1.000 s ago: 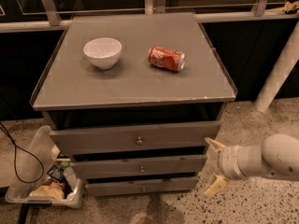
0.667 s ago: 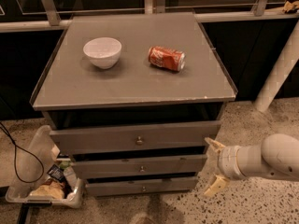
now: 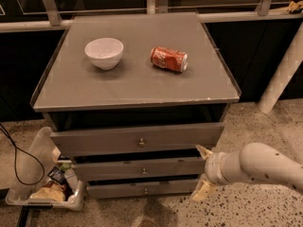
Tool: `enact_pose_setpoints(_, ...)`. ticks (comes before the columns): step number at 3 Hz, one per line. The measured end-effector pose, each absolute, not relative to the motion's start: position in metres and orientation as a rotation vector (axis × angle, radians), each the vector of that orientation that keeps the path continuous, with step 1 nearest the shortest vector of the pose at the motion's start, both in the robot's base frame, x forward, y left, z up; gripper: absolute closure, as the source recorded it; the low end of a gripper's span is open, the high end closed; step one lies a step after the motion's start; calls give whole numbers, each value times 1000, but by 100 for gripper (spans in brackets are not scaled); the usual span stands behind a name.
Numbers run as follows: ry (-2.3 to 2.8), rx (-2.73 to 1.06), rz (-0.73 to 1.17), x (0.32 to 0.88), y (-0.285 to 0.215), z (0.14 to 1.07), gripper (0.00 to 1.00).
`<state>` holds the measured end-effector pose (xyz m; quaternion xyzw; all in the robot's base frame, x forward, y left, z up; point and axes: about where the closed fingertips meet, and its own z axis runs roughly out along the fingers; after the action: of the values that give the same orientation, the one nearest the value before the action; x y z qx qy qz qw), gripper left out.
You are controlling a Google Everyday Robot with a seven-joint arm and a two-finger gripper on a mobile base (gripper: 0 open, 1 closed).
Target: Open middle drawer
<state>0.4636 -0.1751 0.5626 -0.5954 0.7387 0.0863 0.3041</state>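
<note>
Three grey drawers are stacking down the front of a grey cabinet (image 3: 137, 86) that is being seen from above and in front. The middle drawer (image 3: 118, 169), with a front of medium height and a small round knob (image 3: 143, 171) at its centre, is sitting between the taller top drawer (image 3: 94, 141) and the shorter bottom drawer (image 3: 118, 189). It appears to be shut or very nearly so, though dark shadow along its upper edge is making that hard to judge. The gripper (image 3: 201, 172) is reaching in from the cabinet's right and hovering just beside the right end of the middle drawer. Its two pale fingers (image 3: 203, 151) are spreading wide apart, one above and one below that drawer's level, gripping nothing. Whether they are touching the cabinet is unclear. On the cabinet's top, a white bowl (image 3: 104, 52) is standing upright towards the left, and a red can (image 3: 169, 59) is lying on its side near the middle, apart from the bowl. On the floor to the cabinet's left, a clear plastic bin (image 3: 28, 162) holding packets is resting, with a black cable (image 3: 15, 157) looping beside it.
</note>
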Motion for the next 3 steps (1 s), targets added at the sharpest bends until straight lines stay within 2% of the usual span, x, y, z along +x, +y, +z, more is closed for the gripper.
enact_pose_setpoints(2,1984,-1445,154,509,-163,455,0)
enact_pose_setpoints(3,1984,-1445,154,509,-163,455,0)
